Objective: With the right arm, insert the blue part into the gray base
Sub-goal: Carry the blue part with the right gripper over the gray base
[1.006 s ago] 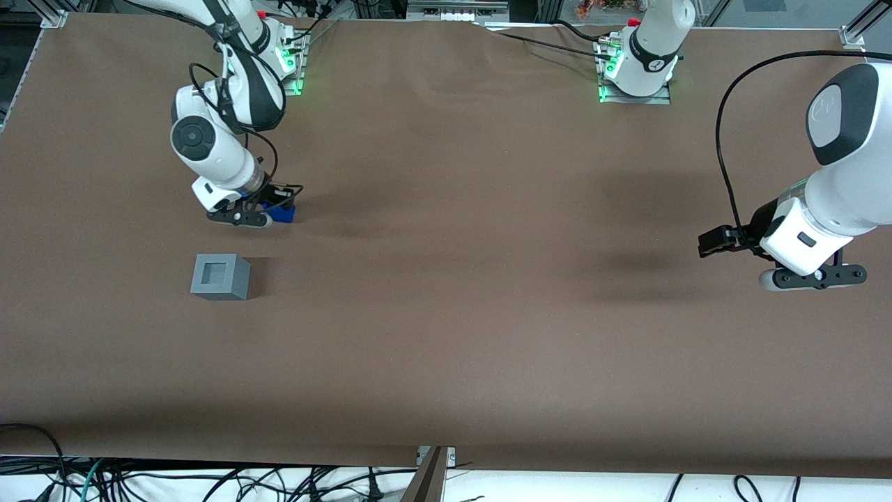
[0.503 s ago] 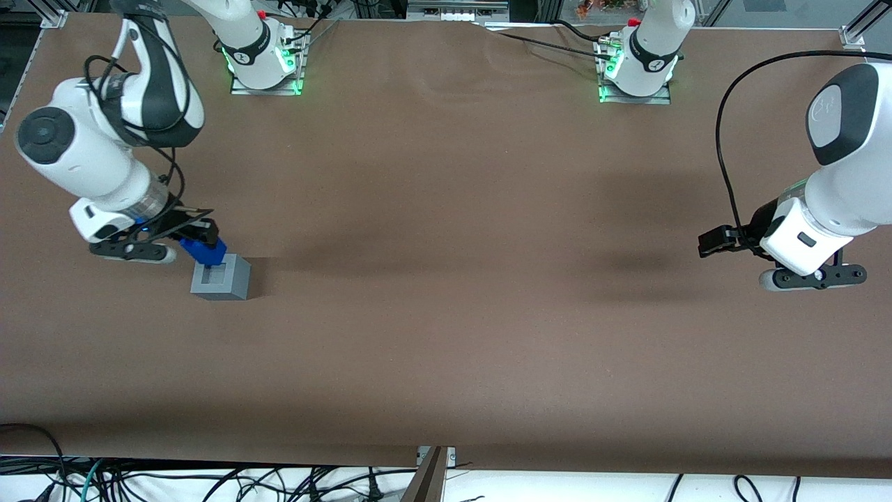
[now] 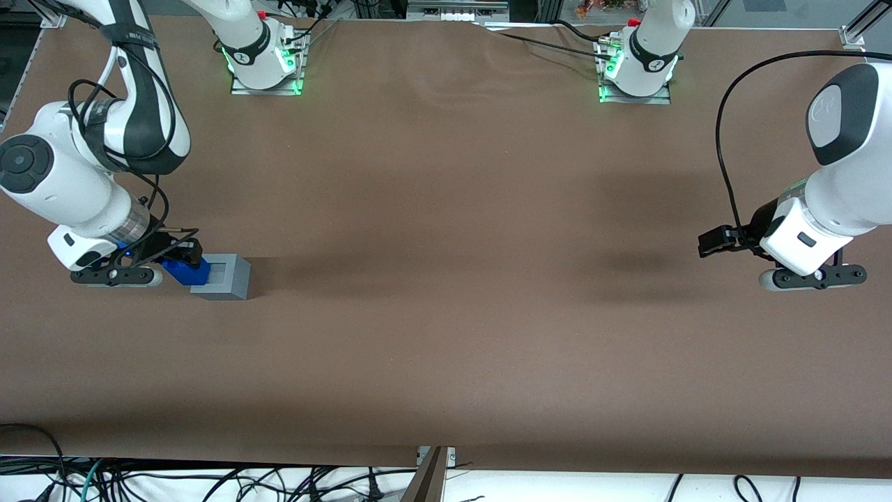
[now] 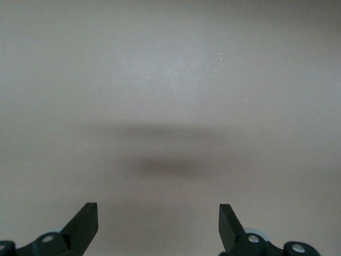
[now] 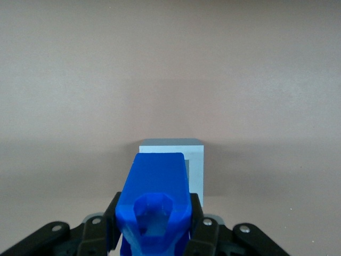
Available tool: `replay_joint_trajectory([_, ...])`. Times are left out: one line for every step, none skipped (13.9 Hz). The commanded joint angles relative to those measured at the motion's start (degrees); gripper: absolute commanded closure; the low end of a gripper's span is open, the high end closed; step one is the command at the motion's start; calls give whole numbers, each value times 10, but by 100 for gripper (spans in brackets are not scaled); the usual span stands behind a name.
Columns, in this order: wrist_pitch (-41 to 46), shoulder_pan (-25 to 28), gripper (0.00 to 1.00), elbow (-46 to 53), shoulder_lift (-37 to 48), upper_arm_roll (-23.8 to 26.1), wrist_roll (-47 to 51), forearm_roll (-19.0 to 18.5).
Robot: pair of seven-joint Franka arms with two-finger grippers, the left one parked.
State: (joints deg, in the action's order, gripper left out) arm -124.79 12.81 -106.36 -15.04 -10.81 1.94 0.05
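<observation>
My gripper (image 3: 182, 266) clamps the blue part (image 3: 188, 272), carried to the gray base (image 3: 226, 277) just ahead; insertion remains undone.

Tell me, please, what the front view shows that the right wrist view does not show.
Only the front view shows most of the right arm, the arm mounts and the full brown table, with the gray base lying toward the working arm's end. Only the right wrist view shows the hollow end of the blue part in front of the base's recess. Both show the gripper shut on the blue part at the gray base.
</observation>
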Motion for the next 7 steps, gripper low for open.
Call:
replay_joint_trajectory([16, -2, 100, 18, -7, 0, -11, 7])
replay_joint_trajectory([16, -2, 100, 18, -10, 0, -11, 15])
replay_joint_trajectory([14, -3, 100, 18, -13, -1, -12, 25])
replay_joint_trajectory([11, -5, 100, 18, -19, -1, -11, 30])
replay_joint_trajectory([9, -5, 100, 18, -24, -1, -11, 30])
replay_joint_trajectory([9, -5, 100, 18, -31, -1, -12, 29])
replay_joint_trajectory([9, -6, 100, 18, -38, -1, -22, 28])
